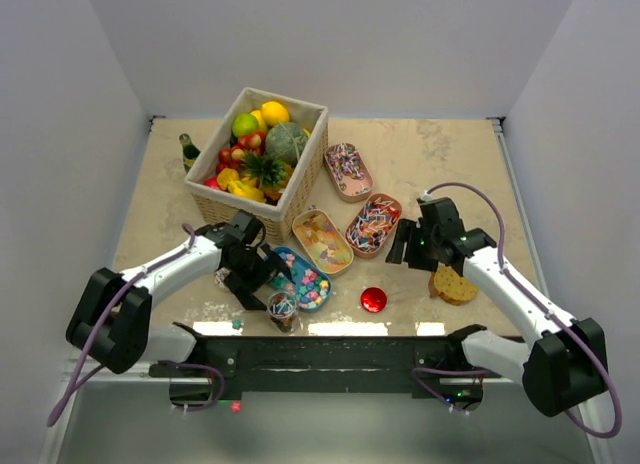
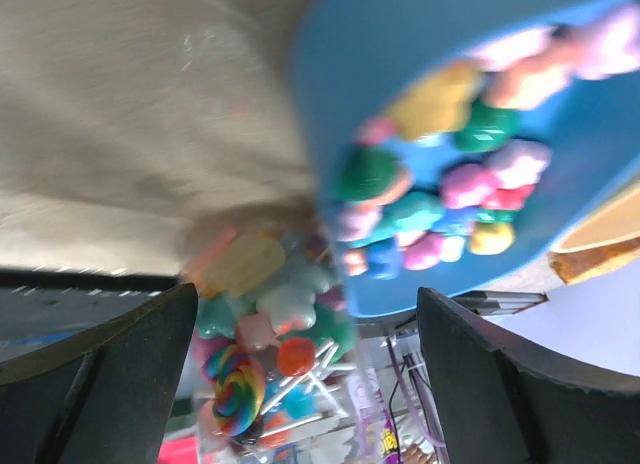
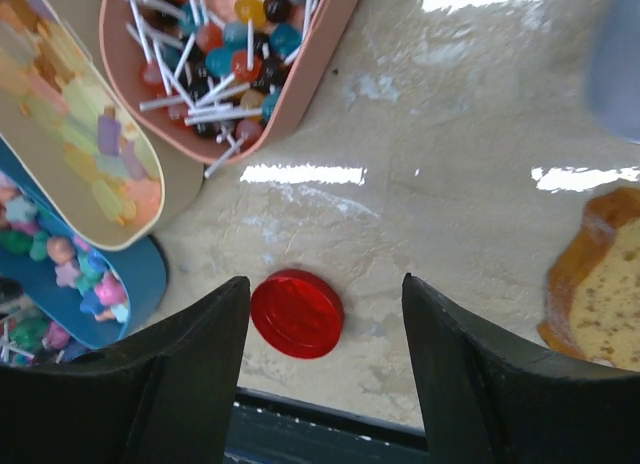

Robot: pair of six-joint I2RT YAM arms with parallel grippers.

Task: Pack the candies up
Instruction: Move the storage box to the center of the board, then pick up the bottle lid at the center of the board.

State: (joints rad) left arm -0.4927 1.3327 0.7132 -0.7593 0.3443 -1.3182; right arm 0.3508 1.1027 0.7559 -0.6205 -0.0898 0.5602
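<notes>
The candies lie in several oval trays: pastel pieces in a blue tray (image 1: 303, 279) (image 2: 470, 124) (image 3: 60, 284), orange-yellow gummies in a beige tray (image 1: 322, 241) (image 3: 75, 134), lollipops in a pink tray (image 1: 373, 224) (image 3: 225, 59), and striped wrapped ones in a farther pink tray (image 1: 348, 171). A small clear jar (image 1: 283, 309) (image 2: 265, 354) holds mixed candies and a rainbow lollipop. My left gripper (image 1: 268, 284) (image 2: 308, 294) is open, its fingers either side of the jar without touching it. My right gripper (image 1: 402, 244) (image 3: 325, 284) is open behind and to the right of a red lid (image 1: 374, 299) (image 3: 297, 313).
A wicker basket (image 1: 305, 174) of toy fruit stands at the back left, with a green bottle (image 1: 189, 151) beside it. A brown cookie (image 1: 453, 284) (image 3: 600, 294) lies under the right arm. The table's near edge (image 3: 330, 424) is just below the red lid.
</notes>
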